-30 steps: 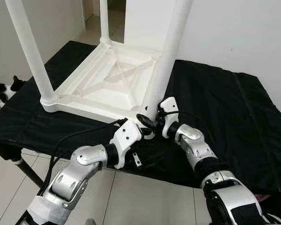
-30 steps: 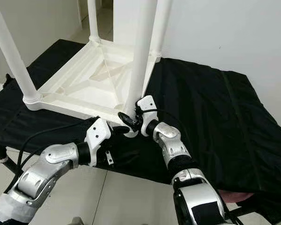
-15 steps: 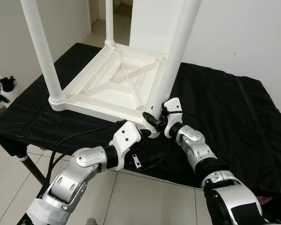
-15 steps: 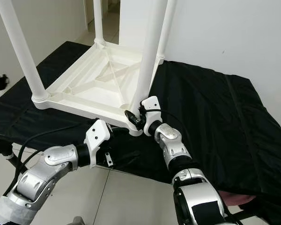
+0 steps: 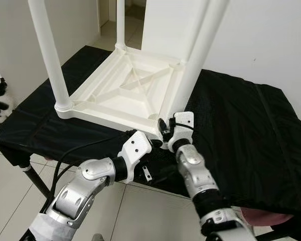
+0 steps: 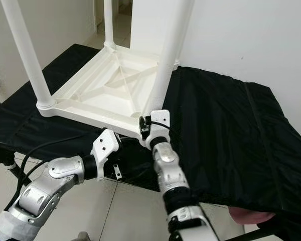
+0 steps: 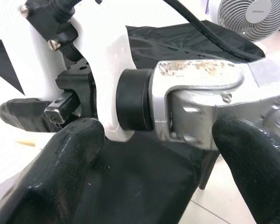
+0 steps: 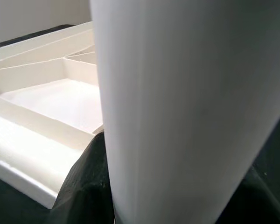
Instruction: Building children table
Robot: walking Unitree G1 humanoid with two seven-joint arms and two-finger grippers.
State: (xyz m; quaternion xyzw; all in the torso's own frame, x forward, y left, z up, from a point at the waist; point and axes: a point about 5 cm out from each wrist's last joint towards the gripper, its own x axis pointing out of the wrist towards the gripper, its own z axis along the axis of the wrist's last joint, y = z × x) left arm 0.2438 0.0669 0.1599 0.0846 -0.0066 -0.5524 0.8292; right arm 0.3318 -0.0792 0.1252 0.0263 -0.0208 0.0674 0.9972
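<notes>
The right gripper was clamped round the near leg of the upturned table. The left gripper (fingers spread apart) hung above the black-draped counter.

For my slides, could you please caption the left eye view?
Right gripper at the near leg of the upturned white table on black cloth.

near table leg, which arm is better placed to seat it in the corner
Right: the right tool already straddles the near table leg at its base. The left tool sits at the black cloth's edge, open.
</notes>
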